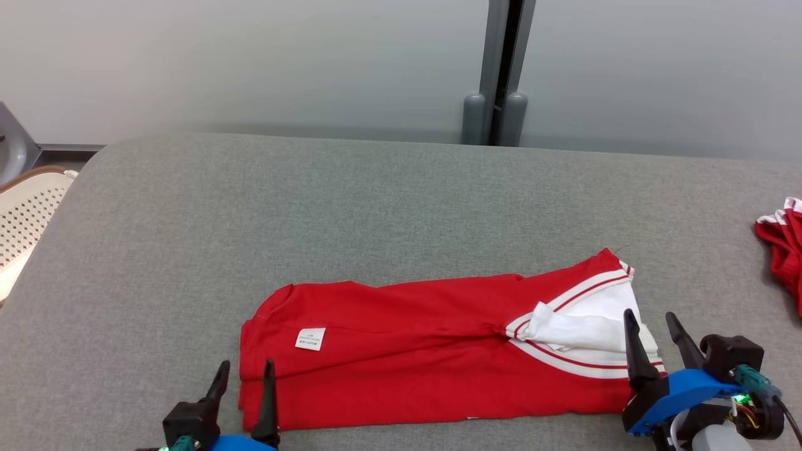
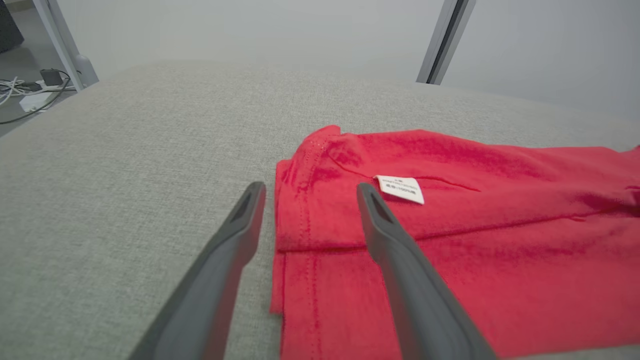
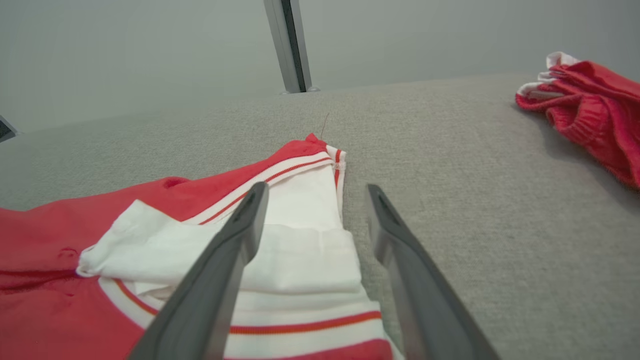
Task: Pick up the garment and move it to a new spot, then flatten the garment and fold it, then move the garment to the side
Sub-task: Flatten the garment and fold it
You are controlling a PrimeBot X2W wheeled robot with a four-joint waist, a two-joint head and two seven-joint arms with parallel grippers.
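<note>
The garment (image 1: 426,351) is red with white, red-striped sleeves and lies folded lengthwise into a long band near the front edge of the grey surface (image 1: 376,219). A small white label (image 1: 311,339) shows near its left end. My left gripper (image 1: 245,369) stands open at the garment's left end (image 2: 320,235), one finger over the cloth and the other over bare surface. My right gripper (image 1: 651,319) stands open at the white sleeve end (image 3: 300,250), straddling its right edge, and holds nothing.
A second red and white garment (image 1: 783,250) lies bunched at the surface's right edge, also in the right wrist view (image 3: 590,105). A perforated white chair (image 1: 25,219) stands off the left side. A grey post (image 1: 498,75) rises behind. Cables (image 2: 30,90) lie on the floor.
</note>
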